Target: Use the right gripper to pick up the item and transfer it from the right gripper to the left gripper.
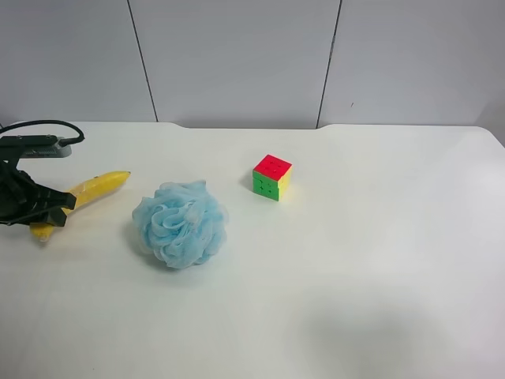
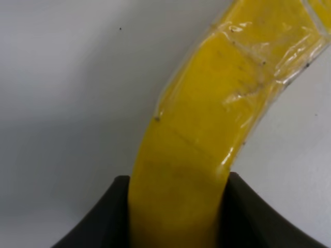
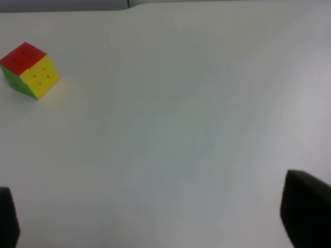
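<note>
The yellow banana (image 1: 99, 185) lies at the exterior high view's left edge, its tip pointing toward the pouf. The left gripper (image 1: 55, 207) is shut on its lower half. In the left wrist view the banana (image 2: 207, 129) runs between the two black fingers (image 2: 103, 222), which press on both sides. I cannot tell whether the banana touches the table. The right gripper (image 3: 155, 227) is open and empty, with only its two black fingertips (image 3: 305, 206) showing wide apart over bare table. The right arm is out of the exterior high view.
A fluffy light-blue bath pouf (image 1: 180, 223) sits right of the banana. A red-green-yellow puzzle cube (image 1: 272, 176) stands further back and also shows in the right wrist view (image 3: 30, 70). The white table (image 1: 379, 260) ends at a grey wall behind.
</note>
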`<state>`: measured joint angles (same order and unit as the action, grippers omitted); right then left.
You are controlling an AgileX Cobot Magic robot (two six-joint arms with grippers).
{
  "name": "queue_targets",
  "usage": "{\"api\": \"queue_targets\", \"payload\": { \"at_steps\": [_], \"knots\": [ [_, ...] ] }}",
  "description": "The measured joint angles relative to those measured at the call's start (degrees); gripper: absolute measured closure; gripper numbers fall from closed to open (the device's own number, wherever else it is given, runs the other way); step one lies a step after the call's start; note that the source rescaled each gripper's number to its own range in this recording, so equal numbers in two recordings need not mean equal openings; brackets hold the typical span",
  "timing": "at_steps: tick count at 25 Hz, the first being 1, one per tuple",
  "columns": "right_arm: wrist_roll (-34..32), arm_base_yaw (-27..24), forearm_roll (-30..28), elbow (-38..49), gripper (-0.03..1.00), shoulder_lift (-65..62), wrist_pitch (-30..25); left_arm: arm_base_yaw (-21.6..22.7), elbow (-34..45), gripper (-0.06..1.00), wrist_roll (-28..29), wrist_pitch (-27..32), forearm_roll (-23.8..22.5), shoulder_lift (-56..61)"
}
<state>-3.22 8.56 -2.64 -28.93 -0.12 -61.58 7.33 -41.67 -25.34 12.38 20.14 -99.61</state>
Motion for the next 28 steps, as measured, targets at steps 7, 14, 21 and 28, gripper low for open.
{"api": "queue_targets", "payload": {
  "at_steps": [7, 14, 21, 28],
  "knots": [
    [0.00, 0.00, 0.00, 0.00, -0.03, 0.00, 0.00, 0.00, 0.00, 0.30, 0.00, -3.03, 4.03, 0.00],
    [0.00, 0.00, 0.00, 0.00, -0.03, 0.00, 0.00, 0.00, 0.00, -0.05, 0.00, -4.25, 5.62, 0.00],
    [0.00, 0.00, 0.00, 0.00, -0.03, 0.00, 0.00, 0.00, 0.00, -0.05, 0.00, 0.76, 5.70, 6.10],
    [0.00, 0.00, 0.00, 0.00, -0.03, 0.00, 0.00, 0.00, 0.04, -0.05, 0.00, 15.87, 5.65, 20.00]
  ]
}}
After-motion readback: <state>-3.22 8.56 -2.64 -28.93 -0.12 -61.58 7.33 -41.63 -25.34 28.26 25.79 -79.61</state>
